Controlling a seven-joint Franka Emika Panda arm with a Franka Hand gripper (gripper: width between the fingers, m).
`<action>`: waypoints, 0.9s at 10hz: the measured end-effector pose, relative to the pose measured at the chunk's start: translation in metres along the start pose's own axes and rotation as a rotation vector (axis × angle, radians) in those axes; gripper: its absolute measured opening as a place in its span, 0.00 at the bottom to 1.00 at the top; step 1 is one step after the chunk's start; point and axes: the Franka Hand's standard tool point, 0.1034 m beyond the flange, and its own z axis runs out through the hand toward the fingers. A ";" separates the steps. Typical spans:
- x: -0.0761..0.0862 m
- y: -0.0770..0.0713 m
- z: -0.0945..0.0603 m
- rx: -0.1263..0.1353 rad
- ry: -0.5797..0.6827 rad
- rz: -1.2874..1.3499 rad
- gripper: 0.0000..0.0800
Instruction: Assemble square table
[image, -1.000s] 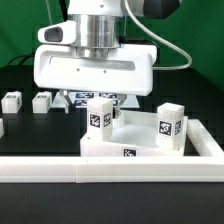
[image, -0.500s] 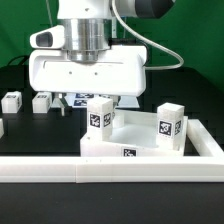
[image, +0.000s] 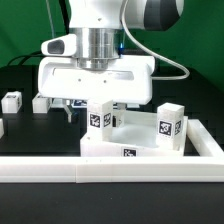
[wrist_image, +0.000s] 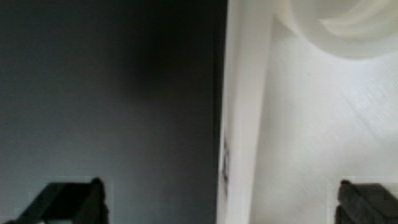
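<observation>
The square table top (image: 140, 143) is a white tray-like piece with a raised rim and tags, lying in the middle of the exterior view. Two white tagged legs stand upright in it, one at its near left corner (image: 100, 116) and one at its right (image: 170, 126). Two more loose legs (image: 11, 101) (image: 39, 103) lie on the black table at the exterior view's left. My gripper (image: 93, 106) hangs just behind and above the left upright leg, open. In the wrist view my gripper (wrist_image: 219, 206) straddles a white edge (wrist_image: 267, 120), and its dark fingertips (wrist_image: 68, 205) stand far apart, touching nothing.
The long white L-shaped border rail (image: 110, 171) runs along the front and up the exterior view's right side. The marker board (image: 72, 101) lies behind the table top, mostly hidden by my hand. A cable loops off the wrist at the upper right.
My hand has come down slightly, still just behind the left upright leg. The jaws stay open; no part has moved.
</observation>
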 end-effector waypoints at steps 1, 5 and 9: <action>0.000 0.001 0.000 -0.001 0.000 0.002 0.81; -0.007 0.007 0.003 0.000 -0.002 -0.023 0.81; -0.016 0.013 0.009 -0.014 0.004 -0.020 0.81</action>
